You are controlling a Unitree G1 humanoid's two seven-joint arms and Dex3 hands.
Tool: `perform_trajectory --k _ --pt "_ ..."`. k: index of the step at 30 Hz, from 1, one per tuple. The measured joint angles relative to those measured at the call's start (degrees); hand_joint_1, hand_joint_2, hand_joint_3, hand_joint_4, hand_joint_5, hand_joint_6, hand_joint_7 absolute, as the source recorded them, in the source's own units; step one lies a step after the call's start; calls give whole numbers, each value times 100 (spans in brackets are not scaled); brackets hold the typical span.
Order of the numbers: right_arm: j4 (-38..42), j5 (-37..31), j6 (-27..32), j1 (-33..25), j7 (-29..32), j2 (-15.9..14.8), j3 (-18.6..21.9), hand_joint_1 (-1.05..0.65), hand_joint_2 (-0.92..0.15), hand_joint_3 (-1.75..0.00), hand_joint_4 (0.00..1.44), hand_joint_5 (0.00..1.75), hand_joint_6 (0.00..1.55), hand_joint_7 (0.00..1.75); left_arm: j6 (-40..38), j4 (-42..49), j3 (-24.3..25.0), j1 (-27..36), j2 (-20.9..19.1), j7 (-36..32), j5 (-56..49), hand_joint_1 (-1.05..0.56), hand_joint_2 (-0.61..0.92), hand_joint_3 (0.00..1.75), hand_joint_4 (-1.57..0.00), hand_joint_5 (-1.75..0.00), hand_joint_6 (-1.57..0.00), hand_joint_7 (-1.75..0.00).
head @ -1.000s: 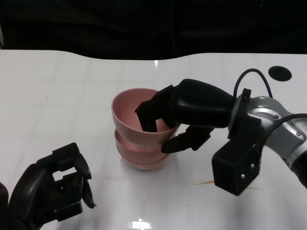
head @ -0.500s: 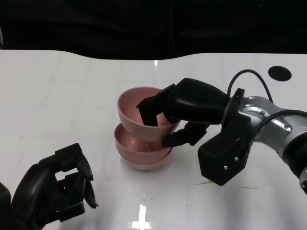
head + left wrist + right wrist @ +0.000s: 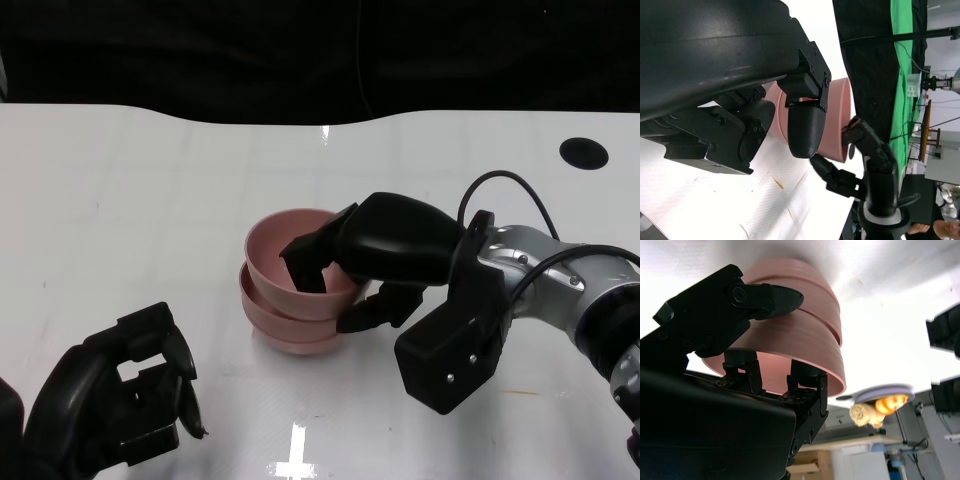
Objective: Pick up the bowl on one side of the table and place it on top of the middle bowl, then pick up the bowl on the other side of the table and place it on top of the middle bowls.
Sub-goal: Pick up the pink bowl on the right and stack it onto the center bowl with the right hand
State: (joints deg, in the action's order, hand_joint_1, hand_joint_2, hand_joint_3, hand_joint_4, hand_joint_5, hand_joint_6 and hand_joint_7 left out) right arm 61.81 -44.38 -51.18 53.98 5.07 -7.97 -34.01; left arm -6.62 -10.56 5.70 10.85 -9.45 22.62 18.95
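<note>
Right hand [image 3: 375, 250] grips top bowl [image 3: 290, 255] by rim, fingers [image 3: 305, 255] inside, thumb outside. Bowl sits nested on middle stack [image 3: 295, 325], mid-surface. Left hand [image 3: 110, 400] curled, empty, near stack's front-left.

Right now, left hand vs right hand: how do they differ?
The right hand grips the rim of the top pink bowl, fingers inside and outside the wall; the left hand holds nothing, fingers curled in. The right hand is at the bowl stack mid-table; the left hand sits near the table's front edge, apart from the bowls. Both are black, many-fingered hands.
</note>
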Motion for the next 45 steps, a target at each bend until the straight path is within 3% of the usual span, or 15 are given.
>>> perform_trajectory --k 3,7,31,34,38,45 --pt "19 -62 39 0 127 19 -117 -24 -81 -41 88 175 63 175 -1 -1 -1 0 10 -1 -3 20 78 118 -85 -175 -68 -175" --pt "43 -155 87 0 232 36 -243 -22 -83 -36 87 175 61 173 -2 -13 -3 0 13 -2 -18 21 78 118 -84 -175 -68 -175" --pt "402 -248 243 139 459 225 -429 -21 -85 -31 87 175 60 175 103 90 -22 -52 88 -5 -43 21 73 126 -84 -175 -67 -175" --pt "403 -251 268 164 458 227 -432 -20 -85 -28 85 175 61 165 96 89 -22 -52 88 -6 -43 20 74 124 -84 -175 -67 -175" --pt "410 -251 278 227 437 230 -431 -19 -86 -25 86 175 59 174 72 89 -27 -52 90 -49 -43 21 76 121 -82 -175 -66 -175" --pt "452 -251 287 371 440 270 -431 -17 -85 -24 88 175 61 175 95 90 -63 -52 90 -49 -67 21 78 119 -82 -175 -65 -175"
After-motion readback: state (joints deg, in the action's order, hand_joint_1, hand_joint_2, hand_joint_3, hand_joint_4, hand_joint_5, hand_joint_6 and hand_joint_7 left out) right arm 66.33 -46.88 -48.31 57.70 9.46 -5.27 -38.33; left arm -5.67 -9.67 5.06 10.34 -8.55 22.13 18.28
